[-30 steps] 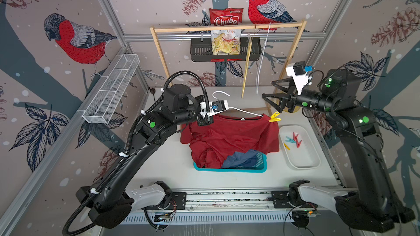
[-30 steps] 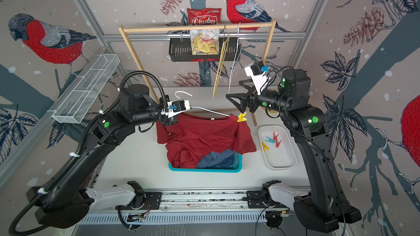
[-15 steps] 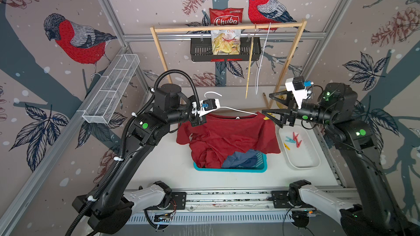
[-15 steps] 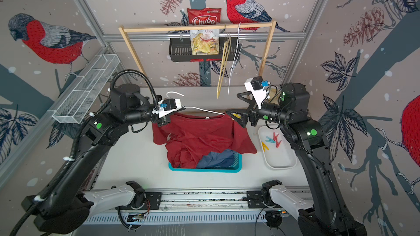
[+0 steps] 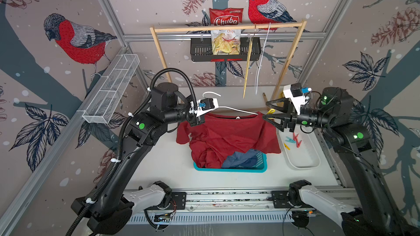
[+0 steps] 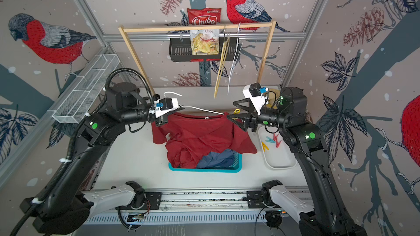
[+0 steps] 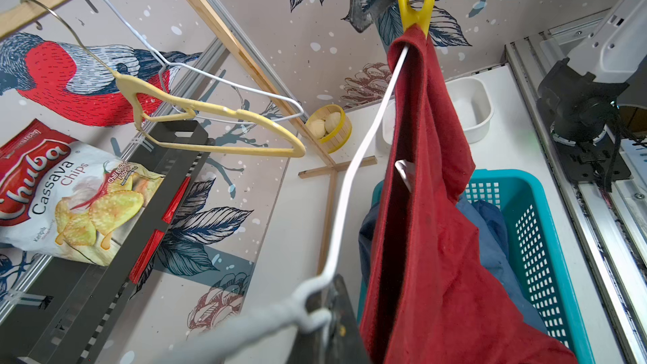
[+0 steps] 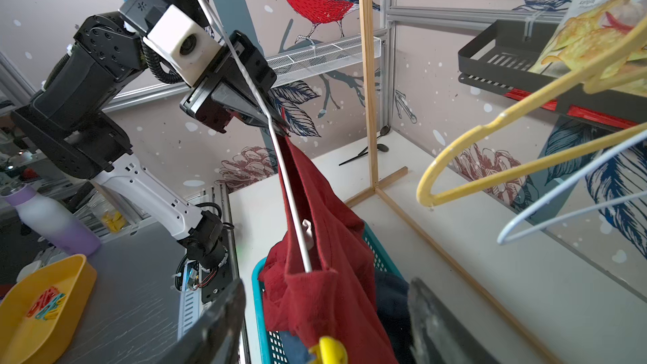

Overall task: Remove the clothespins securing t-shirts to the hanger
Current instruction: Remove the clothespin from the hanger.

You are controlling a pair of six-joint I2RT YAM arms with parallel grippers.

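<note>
A dark red t-shirt hangs on a white wire hanger, its hem bunched in the teal basket over a blue t-shirt. My left gripper is shut on the hanger's neck, as the left wrist view shows. One yellow clothespin clamps the shirt's shoulder at the hanger's far end. My right gripper is open, a finger on either side of that clothespin. Several red, blue and yellow clothespins lie in the white tray.
A wooden rail at the back carries a yellow hanger and an empty white hanger; behind it a chips bag sits in a black shelf. A wire basket is fixed to the left wall. A small yellow bowl stands by the rack's foot.
My left arm has carried the hanger and shirt leftwards. My right gripper has followed, come level with the yellow clothespin, and its jaws have narrowed round it.
</note>
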